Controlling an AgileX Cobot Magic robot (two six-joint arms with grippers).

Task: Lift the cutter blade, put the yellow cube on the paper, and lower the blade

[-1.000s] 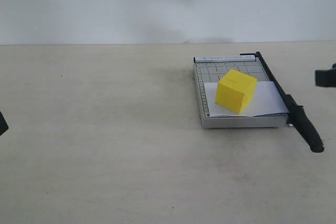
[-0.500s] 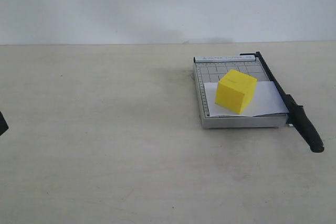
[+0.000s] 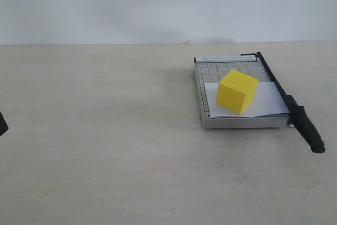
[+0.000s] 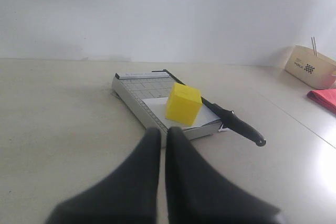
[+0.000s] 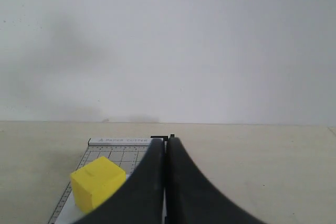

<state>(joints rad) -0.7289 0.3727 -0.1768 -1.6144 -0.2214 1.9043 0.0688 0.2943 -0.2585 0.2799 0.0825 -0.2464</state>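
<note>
The yellow cube point(image 3: 237, 92) rests on the paper point(image 3: 271, 101), which lies across the grey trimmer board point(image 3: 210, 72). The cutter blade point(image 3: 295, 111) lies down along the board's right edge, its thick handle jutting past the front corner. My left gripper point(image 4: 163, 132) is shut and empty, well short of the board, facing the cube point(image 4: 183, 104) and blade point(image 4: 233, 123). My right gripper point(image 5: 166, 141) is shut and empty too, hovering on the near side of the board point(image 5: 113, 153), with the cube point(image 5: 97, 182) to one side. Its fingers hide most of the blade.
A dark bit of my left arm point(image 3: 2, 124) shows at the left edge of the exterior view. In the left wrist view a tan basket point(image 4: 311, 66) and a red cloth point(image 4: 323, 98) lie far off, beyond the cutter. A white wall stands behind the table.
The dark piece of my right arm at the right edge of the exterior view a second ago has drawn out of that view. Cube, paper and blade have not moved.
</note>
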